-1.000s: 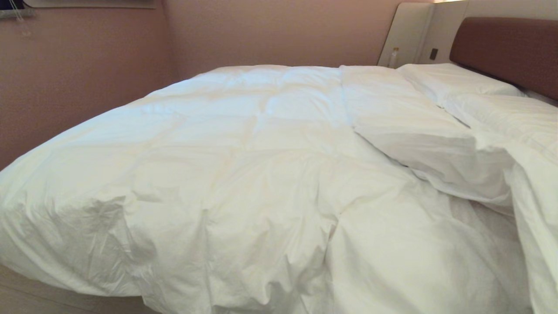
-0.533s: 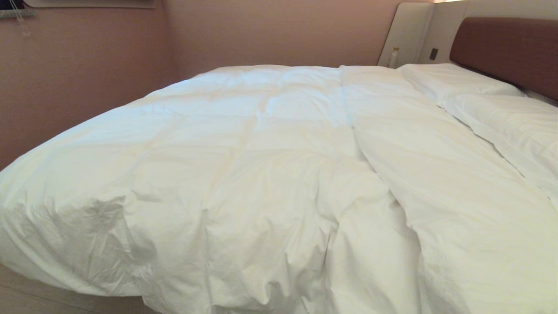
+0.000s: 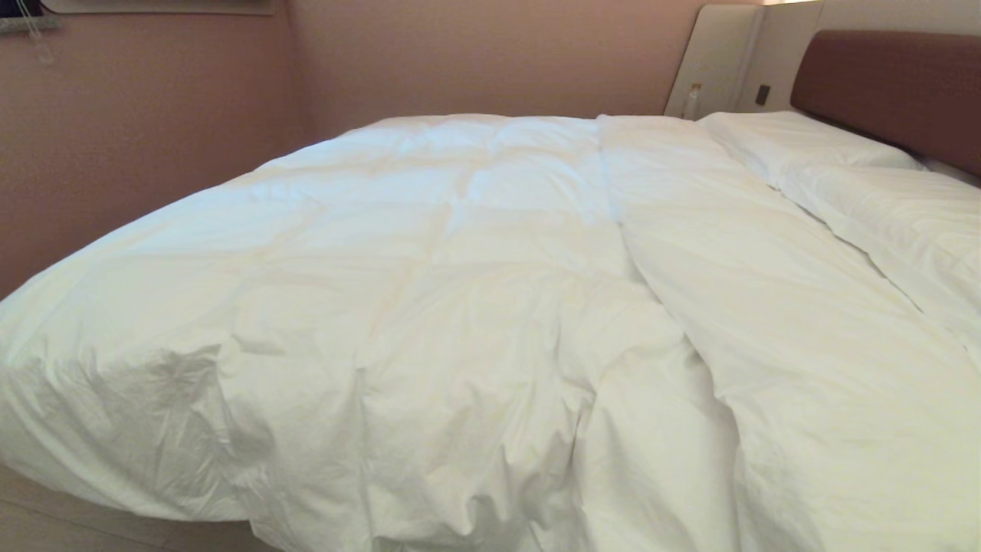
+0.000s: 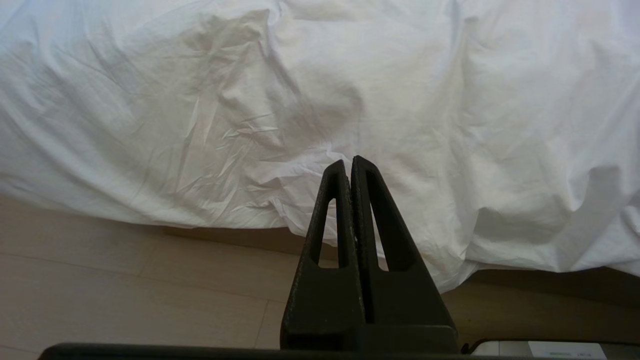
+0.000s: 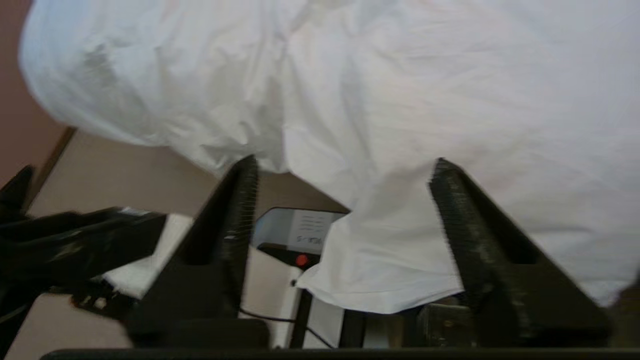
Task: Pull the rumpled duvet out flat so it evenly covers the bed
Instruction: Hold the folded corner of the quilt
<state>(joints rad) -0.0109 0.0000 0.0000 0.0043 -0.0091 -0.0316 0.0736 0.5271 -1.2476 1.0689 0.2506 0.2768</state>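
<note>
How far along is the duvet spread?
Mostly done: the puffy white quilted duvet covers the low brown-headboard bed up to the white pillows. In hand: nothing; the right gripper is open beside the hanging edge, the left gripper shut, idle. Left: the near-edge ridge and creases.

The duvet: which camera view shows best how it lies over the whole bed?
The head view: there the duvet spreads across the bed up to the pillows. The left wrist view shows only its hanging edge above the floor. The right wrist view shows a corner between the open fingers of the right gripper.
</note>
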